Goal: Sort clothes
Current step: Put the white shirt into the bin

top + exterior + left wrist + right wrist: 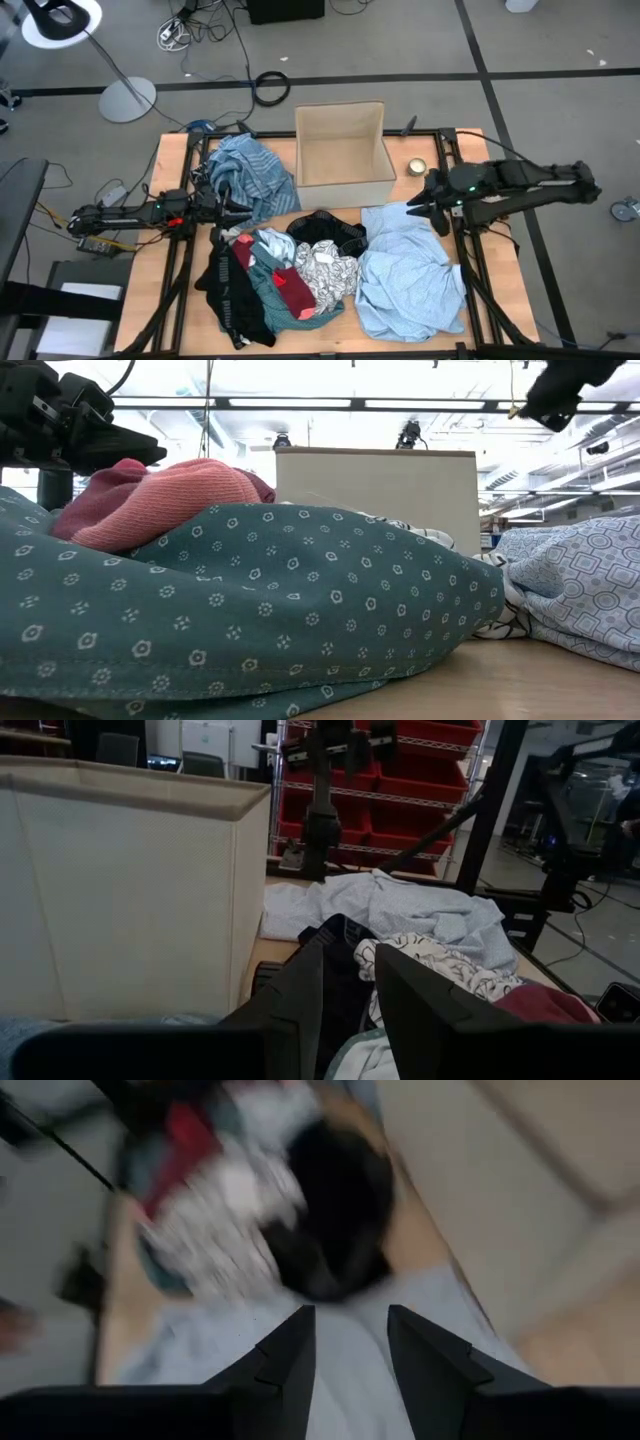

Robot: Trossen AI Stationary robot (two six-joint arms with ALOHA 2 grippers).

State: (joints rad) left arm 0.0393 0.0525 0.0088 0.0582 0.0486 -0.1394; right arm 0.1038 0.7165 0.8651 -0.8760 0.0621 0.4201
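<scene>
Wooden table is carrying everything, dark frame rails running along both sides. Cardboard box is sitting open at the back middle of the table, nothing visible inside from above.

Big light blue shirt is lying crumpled on the right half, its near edge close to the table's front. Blue striped shirt is lying bunched just left of the box, touching its left wall. Pile in the front middle: black piece lying on the left of it, teal dotted shirt lying beside it, red piece sitting on the teal, black-and-white patterned piece touching the light blue shirt's left edge, another black piece lying behind it near the box front. White bit is showing at the pile's top, hard to tell whether it is its own garment.

Left gripper is hovering at the left, right by the striped shirt's near edge; fingers are standing a narrow gap apart with nothing between them. Right gripper is hanging above the far corner of the light blue shirt; fingers are parted a little, gripping nothing, though that wrist view is blurry.

Small round tin is sitting just right of the box, behind the light blue shirt.
</scene>
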